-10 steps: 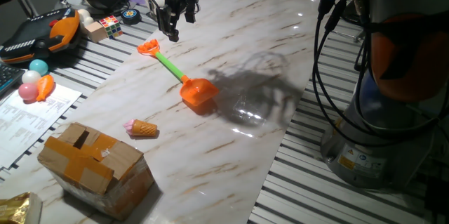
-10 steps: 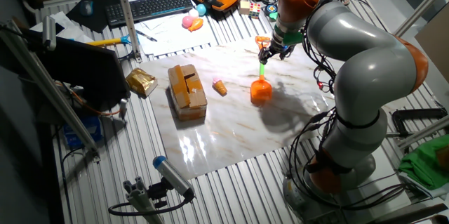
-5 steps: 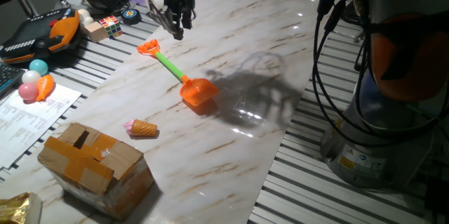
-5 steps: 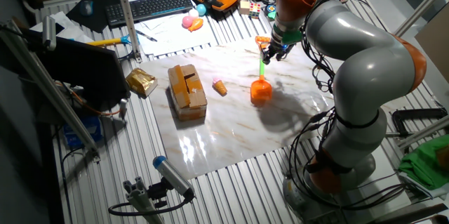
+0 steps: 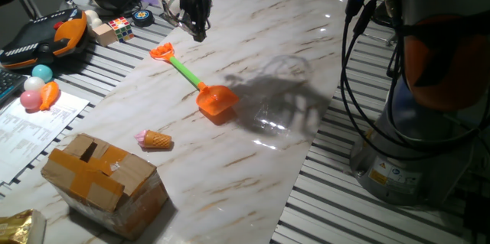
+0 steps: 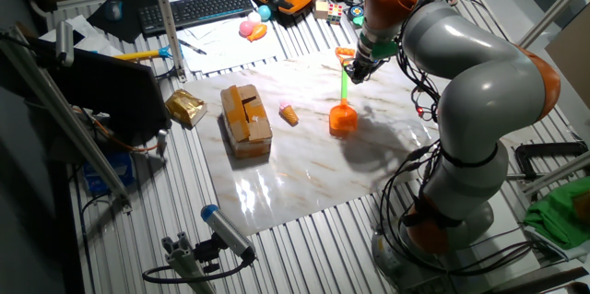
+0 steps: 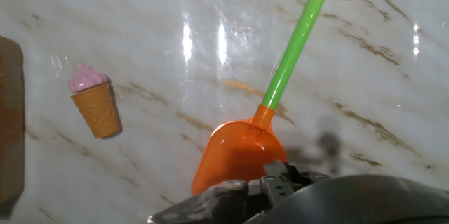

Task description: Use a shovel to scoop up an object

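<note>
The shovel lies flat on the marble board, with its orange loop end (image 5: 161, 51), green shaft (image 5: 187, 73) and orange scoop (image 5: 217, 100). My gripper (image 5: 197, 34) hangs high above the scoop, touching nothing; its fingers are nearly closed and it stands empty. The other fixed view shows the gripper (image 6: 354, 71) over the shovel (image 6: 344, 88). The object, a tan toy ice-cream cone (image 5: 155, 139) with a pink tip, lies apart, left of the scoop. In the hand view the scoop (image 7: 238, 155) sits right of the cone (image 7: 95, 104).
A taped cardboard box (image 5: 103, 179) stands near the board's front corner, close to the cone. Off the board at the left lie a pink ball (image 5: 31, 100), a teal ball (image 5: 40, 72), a Rubik's cube (image 5: 119, 28) and a teach pendant (image 5: 46, 39). The arm's base (image 5: 425, 137) stands at the right.
My gripper has nearly closed its fingers, and it has come down slightly. Shovel and cone have not moved.
</note>
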Action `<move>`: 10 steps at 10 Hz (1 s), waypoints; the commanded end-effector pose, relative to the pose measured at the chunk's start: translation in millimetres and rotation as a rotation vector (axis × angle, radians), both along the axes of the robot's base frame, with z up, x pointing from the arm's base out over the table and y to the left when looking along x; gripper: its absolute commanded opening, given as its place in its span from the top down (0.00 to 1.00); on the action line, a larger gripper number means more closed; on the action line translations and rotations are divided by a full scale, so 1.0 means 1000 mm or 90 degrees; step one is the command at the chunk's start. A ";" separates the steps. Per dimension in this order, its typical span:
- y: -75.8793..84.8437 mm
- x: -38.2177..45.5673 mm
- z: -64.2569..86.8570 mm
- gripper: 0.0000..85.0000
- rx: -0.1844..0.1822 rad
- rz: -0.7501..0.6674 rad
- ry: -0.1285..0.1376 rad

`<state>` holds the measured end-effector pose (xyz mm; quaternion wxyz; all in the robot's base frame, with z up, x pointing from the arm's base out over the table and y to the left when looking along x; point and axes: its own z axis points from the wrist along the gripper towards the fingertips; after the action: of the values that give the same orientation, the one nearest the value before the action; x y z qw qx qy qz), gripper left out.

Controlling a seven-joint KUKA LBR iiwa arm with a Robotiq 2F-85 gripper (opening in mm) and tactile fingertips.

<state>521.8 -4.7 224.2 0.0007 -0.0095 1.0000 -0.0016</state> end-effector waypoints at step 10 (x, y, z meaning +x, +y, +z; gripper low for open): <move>-0.007 0.0235 -0.042 0.99 -0.016 -0.074 0.022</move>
<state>545.4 -12.4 181.2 -0.0158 0.0481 0.9986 -0.0128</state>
